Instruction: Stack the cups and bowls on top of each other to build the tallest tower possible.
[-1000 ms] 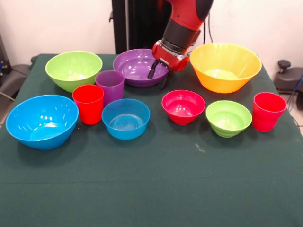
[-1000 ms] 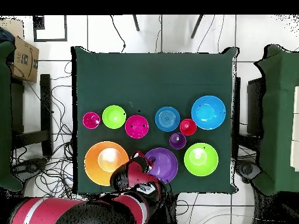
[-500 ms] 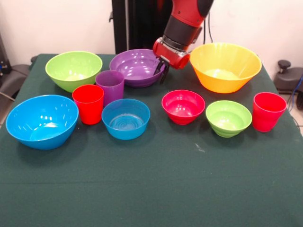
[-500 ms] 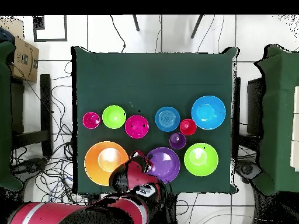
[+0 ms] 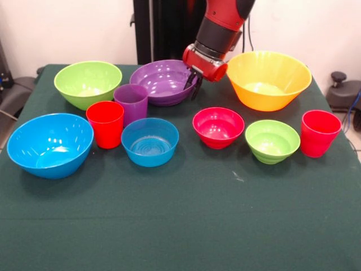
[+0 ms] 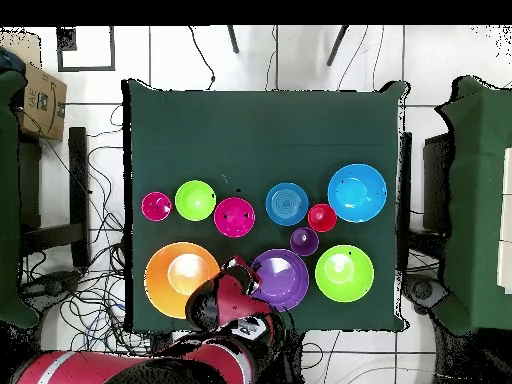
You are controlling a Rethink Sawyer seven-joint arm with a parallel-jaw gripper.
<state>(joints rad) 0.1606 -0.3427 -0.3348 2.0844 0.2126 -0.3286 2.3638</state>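
My gripper (image 5: 192, 86) is shut on the right rim of the large purple bowl (image 5: 161, 82), which hangs tilted just above the table at the back. In the overhead view the gripper (image 6: 246, 274) sits at that bowl's (image 6: 282, 282) left rim. A big yellow bowl (image 5: 268, 79) stands right of it, a large lime green bowl (image 5: 87, 83) left. In front stand a purple cup (image 5: 131, 101), a red cup (image 5: 105, 123), a large blue bowl (image 5: 49, 144), a small blue bowl (image 5: 150, 141), a red-pink bowl (image 5: 218, 127), a small lime bowl (image 5: 272, 140) and another red cup (image 5: 319, 132).
The dark green table cloth (image 5: 186, 226) stretches bare toward the front edge. Other tables with green cloths flank the table in the overhead view, a cardboard box (image 6: 38, 100) sits at one side, and cables lie on the floor.
The gripper closed on the purple bowl's rim and lifted it. The bowl now hangs tilted and slightly higher than before. Nothing else moved.
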